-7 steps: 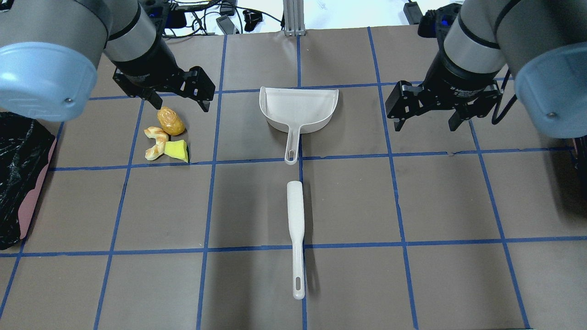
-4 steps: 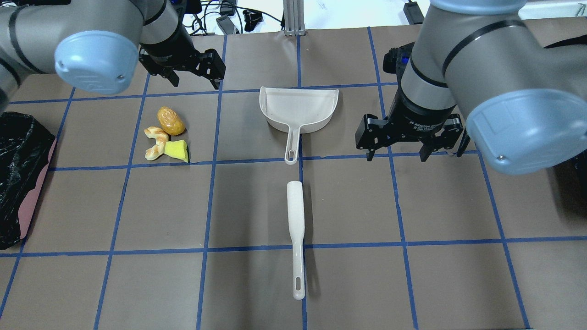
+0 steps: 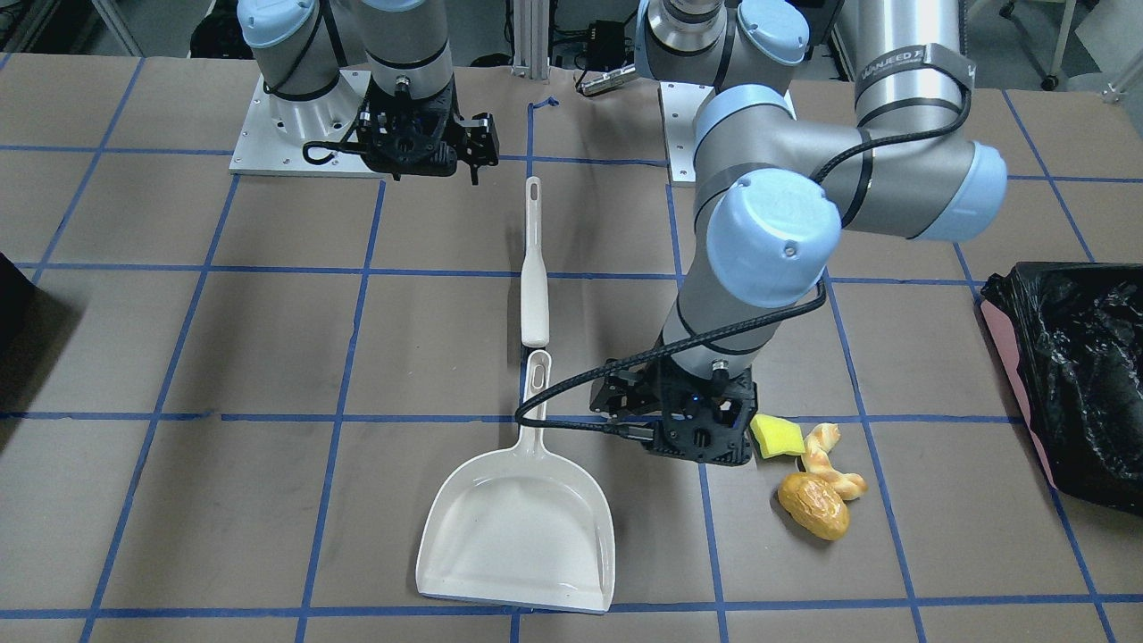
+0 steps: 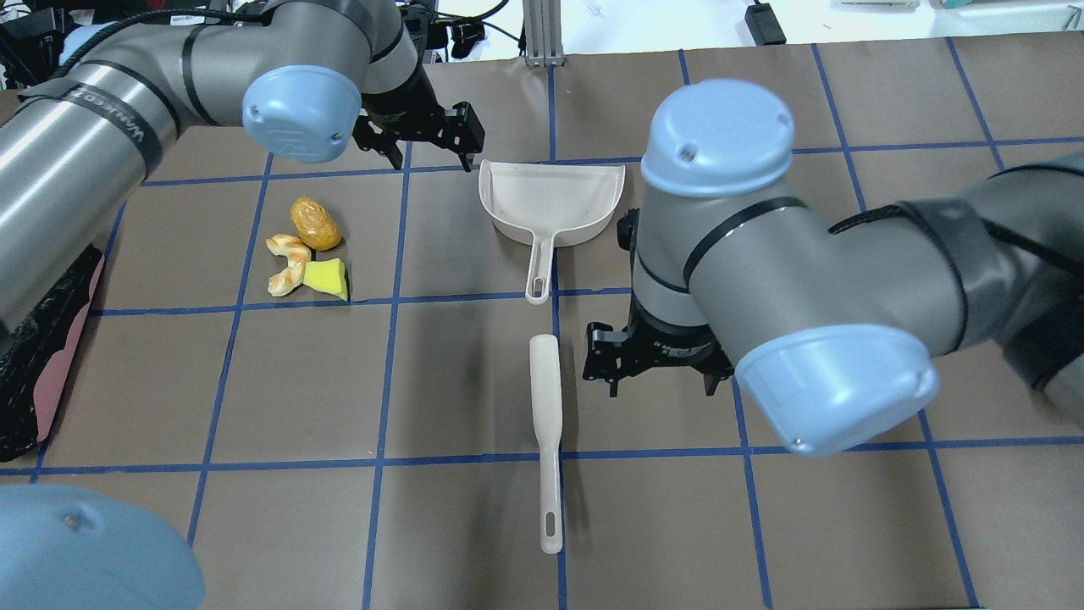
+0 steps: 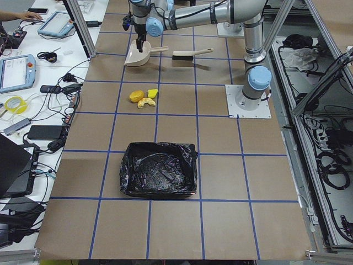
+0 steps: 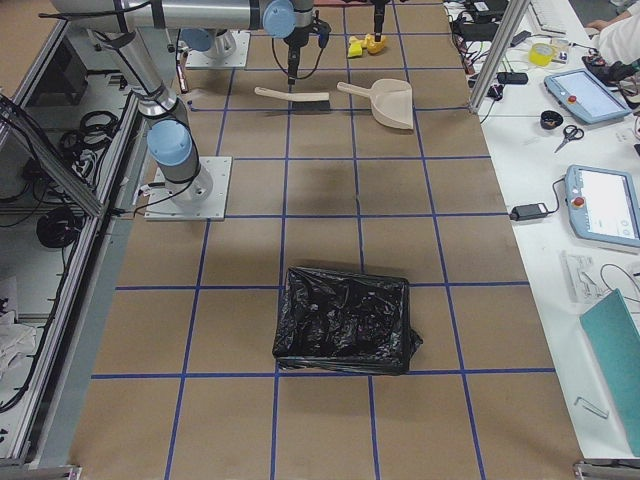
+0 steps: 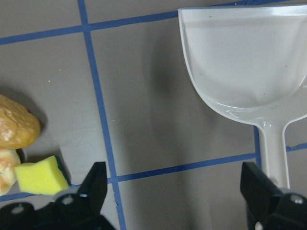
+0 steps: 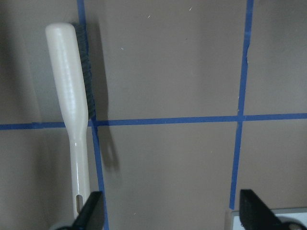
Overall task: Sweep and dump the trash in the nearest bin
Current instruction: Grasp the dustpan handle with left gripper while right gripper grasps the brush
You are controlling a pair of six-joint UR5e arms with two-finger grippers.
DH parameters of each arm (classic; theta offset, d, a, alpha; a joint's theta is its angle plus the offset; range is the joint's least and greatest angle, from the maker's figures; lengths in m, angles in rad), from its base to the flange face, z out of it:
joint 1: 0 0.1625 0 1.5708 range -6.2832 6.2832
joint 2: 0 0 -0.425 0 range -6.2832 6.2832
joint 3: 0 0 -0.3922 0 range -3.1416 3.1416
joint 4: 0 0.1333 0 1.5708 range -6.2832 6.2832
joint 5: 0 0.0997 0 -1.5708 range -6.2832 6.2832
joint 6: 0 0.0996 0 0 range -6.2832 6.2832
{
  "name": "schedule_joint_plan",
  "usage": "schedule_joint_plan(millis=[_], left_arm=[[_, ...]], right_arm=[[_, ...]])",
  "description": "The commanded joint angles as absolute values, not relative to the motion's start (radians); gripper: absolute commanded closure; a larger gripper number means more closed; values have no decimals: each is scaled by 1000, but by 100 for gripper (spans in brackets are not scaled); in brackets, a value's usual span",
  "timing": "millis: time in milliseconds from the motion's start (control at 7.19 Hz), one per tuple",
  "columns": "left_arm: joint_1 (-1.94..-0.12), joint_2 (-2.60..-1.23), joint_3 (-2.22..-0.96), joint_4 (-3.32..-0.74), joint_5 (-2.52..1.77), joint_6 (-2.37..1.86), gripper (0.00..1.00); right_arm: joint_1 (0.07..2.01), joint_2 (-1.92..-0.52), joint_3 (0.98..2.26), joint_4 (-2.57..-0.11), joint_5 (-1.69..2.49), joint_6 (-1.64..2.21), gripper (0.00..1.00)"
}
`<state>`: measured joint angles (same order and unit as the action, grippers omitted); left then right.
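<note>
The trash lies in a cluster left of centre: a yellow sponge wedge [image 4: 328,279] [image 3: 775,436] [image 7: 41,176], a beige twisted pastry [image 4: 288,263] [image 3: 826,460] and a golden-brown potato lump [image 4: 315,224] [image 3: 813,507] [image 7: 17,128]. My left gripper [image 4: 430,159] [image 7: 175,191] is open and empty, between the trash and the white dustpan [image 4: 550,203] [image 7: 244,62]. My right gripper [image 4: 660,385] [image 8: 172,211] is open and empty, just right of the white brush [image 4: 546,407] [image 8: 72,110]. The black-lined pink bin [image 4: 59,373] [image 3: 1072,375] [image 5: 159,170] stands at the table's left edge.
A second black-bagged bin [image 6: 345,320] stands on the right side; my right arm hides it in the overhead view. The brush lies in line with the dustpan's handle, a small gap apart. Blue tape lines grid the brown table [image 4: 254,525].
My left gripper has moved right, from near the trash to the dustpan's far left corner. My right gripper has moved in and toward the robot, to beside the brush head. Nothing was grasped.
</note>
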<state>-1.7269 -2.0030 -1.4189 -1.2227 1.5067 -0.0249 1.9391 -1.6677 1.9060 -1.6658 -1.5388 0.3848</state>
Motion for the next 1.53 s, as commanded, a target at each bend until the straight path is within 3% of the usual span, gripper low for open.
schedule_joint_plan(millis=[0,278,696,1113,1391], left_arm=[[-1814,-2086,-1408,-1248,1505,-90,0],[-1847,-2135,-1413,-1249,1497,-104,0],[-1898,-2141,-1468,-1246,1506,-170,0],[-1901,-2129,-1470,-1244,1505,-243,24],[-1902,-2128,-1476,-1244,1499,-279,20]], right_arm=[[2050,-1652,2006,-1815,-1537,448,2],[2127,-1573,2077,-2030,-1537,517,0],[2215,-1496,2080,-2066,-1539,656,1],[2262,-1439,2085,-2137,-1554,669,6],[2267,-1418,2104,-2151,-1552,670,9]])
